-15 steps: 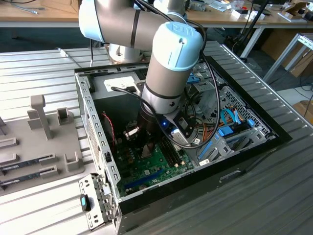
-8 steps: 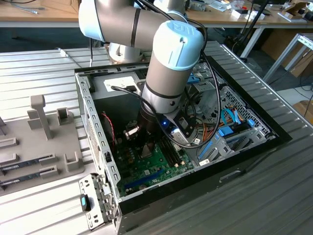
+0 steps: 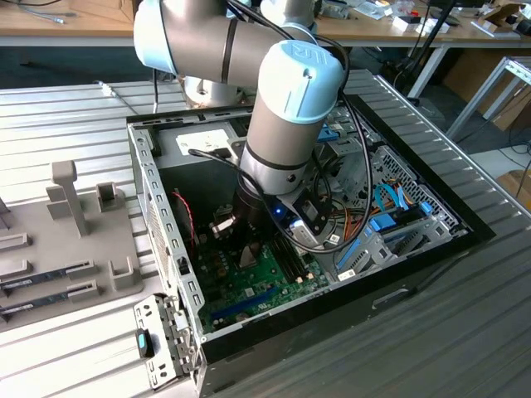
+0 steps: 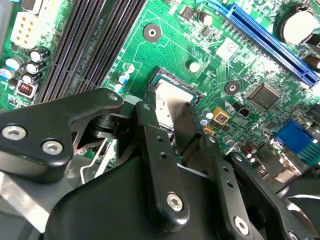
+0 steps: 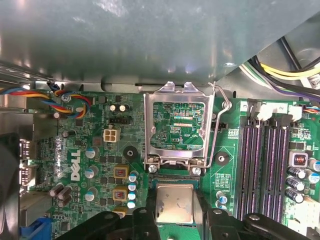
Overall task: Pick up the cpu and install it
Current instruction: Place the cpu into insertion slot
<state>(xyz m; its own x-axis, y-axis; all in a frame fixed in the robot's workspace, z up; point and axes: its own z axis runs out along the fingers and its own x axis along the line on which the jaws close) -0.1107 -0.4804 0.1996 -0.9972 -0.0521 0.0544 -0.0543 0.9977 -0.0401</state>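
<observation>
The cpu (image 5: 174,202), a small square chip with a silver-grey top plate, lies between my gripper's (image 5: 175,214) two black fingers, right over the socket on the green motherboard (image 5: 75,150). In the second wrist view the cpu (image 4: 167,100) sits inside the dark socket frame, and the gripper (image 4: 170,120) flanks it with a finger against each side. The hinged socket lid (image 5: 175,125) stands open behind it, its lever (image 5: 220,125) raised. In the exterior view the arm (image 3: 290,108) reaches down into the open computer case (image 3: 158,207).
Black memory slots (image 5: 265,165) run beside the socket. A long blue slot (image 4: 270,40) crosses the board. Bundled cables (image 3: 390,207) and drive bays fill the case toward the exterior view's right. A grey fixture tray (image 3: 75,240) with memory sticks lies at the exterior view's left.
</observation>
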